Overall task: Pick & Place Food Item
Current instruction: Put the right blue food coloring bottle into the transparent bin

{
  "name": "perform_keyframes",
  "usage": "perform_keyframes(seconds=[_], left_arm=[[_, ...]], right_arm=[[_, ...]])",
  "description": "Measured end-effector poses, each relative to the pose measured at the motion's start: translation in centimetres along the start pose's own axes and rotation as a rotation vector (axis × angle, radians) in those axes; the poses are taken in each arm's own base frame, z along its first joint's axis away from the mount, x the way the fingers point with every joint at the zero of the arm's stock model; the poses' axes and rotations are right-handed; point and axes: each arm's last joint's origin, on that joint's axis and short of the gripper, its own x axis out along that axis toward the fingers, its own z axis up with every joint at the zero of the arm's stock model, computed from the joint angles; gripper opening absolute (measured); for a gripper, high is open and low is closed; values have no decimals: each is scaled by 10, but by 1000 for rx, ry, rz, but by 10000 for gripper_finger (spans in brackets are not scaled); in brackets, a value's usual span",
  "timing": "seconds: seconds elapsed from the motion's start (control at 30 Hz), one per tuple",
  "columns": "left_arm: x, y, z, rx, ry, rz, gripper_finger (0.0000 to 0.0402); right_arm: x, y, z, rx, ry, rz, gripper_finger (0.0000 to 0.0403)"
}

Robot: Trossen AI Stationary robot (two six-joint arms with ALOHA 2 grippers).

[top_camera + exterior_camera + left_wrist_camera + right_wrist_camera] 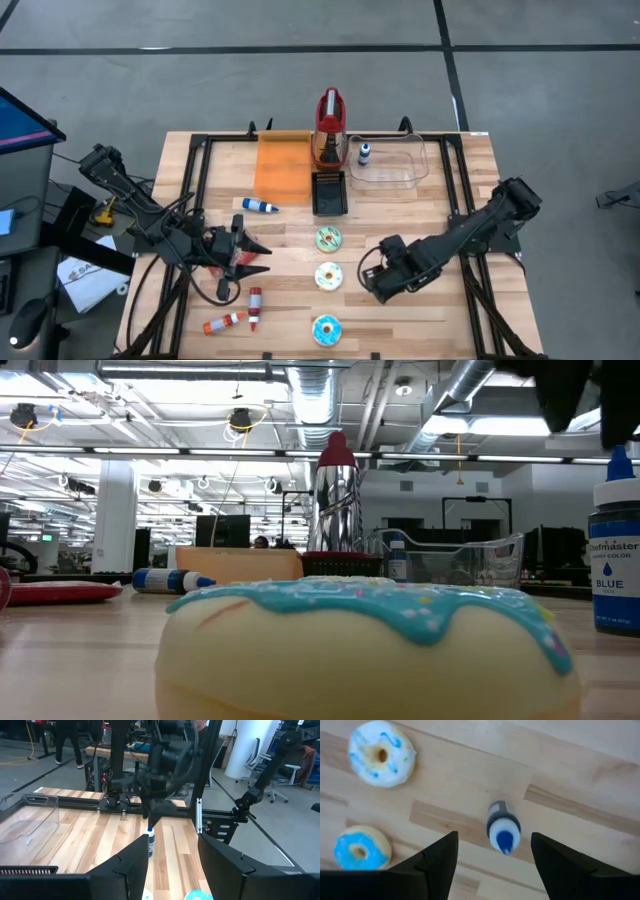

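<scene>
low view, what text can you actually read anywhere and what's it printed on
"Chefmaster" on the label of the blue bottle at the right edge.
"COLOR" beneath it on the same label; the word before it is too small to read.
"BLUE" on the white patch lower on that label.
The finer print under "BLUE" is too small to read.
The tube lying on the table shows no readable text.

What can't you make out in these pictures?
- Packet: the low view shows it edge-on, so its face is hidden; in the high view the left arm covers most of it.
- Bottle: in the high view the right arm hides it.
- Table middle: in the low view the donut blocks it.
- Left fingers: their bases are cut off by the left wrist view's edge.
</scene>
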Motion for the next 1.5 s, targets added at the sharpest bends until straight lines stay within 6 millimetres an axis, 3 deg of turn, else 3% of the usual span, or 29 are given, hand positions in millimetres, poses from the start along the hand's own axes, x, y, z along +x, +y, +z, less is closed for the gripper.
perform_keyframes(seconds=[0.6, 0.83, 1.5], left_arm=[[-2, 1, 2, -12, -9, -13, 167], [-6, 3, 6, -26, -21, -23, 167], [-8, 5, 8, -28, -24, -17, 167]], right_arm=[[26, 5, -24, 19, 8, -66, 242], [38, -2, -25, 31, 17, -87, 240], [40, -1, -15, 0, -2, -101, 230]])
